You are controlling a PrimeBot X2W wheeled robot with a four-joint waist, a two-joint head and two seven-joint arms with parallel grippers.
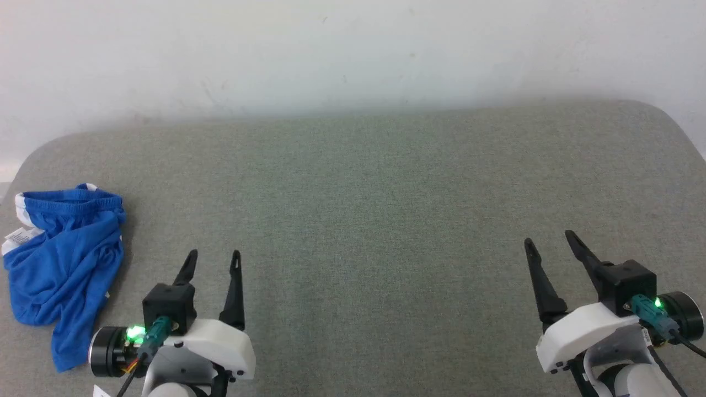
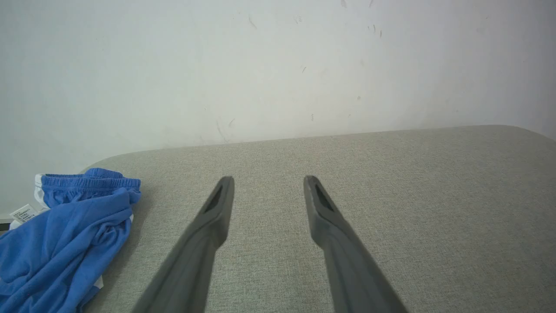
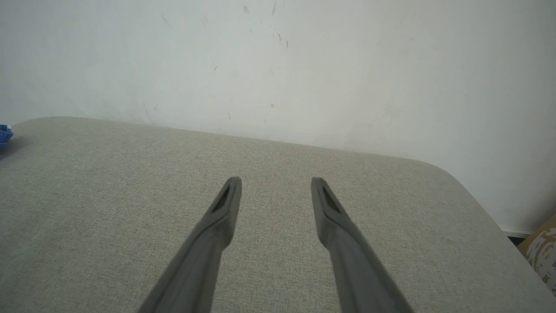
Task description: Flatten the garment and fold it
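The garment (image 1: 63, 264), bright blue shorts with white side trim and a small white label, lies crumpled at the far left edge of the grey fabric table (image 1: 375, 209). In the left wrist view the garment (image 2: 65, 239) sits at the lower left, and a tiny blue corner of the garment (image 3: 5, 134) shows at the left edge of the right wrist view. My left gripper (image 1: 214, 258) hovers open just right of the shorts, nothing between its fingers. Far off at the lower right, my right gripper (image 1: 547, 239) is open too and holds nothing.
A pale wall (image 1: 353, 55) rises directly behind the table's far edge. The table's corners are rounded. In the right wrist view a brownish patterned object (image 3: 543, 248) sits on the floor beyond the table's right corner.
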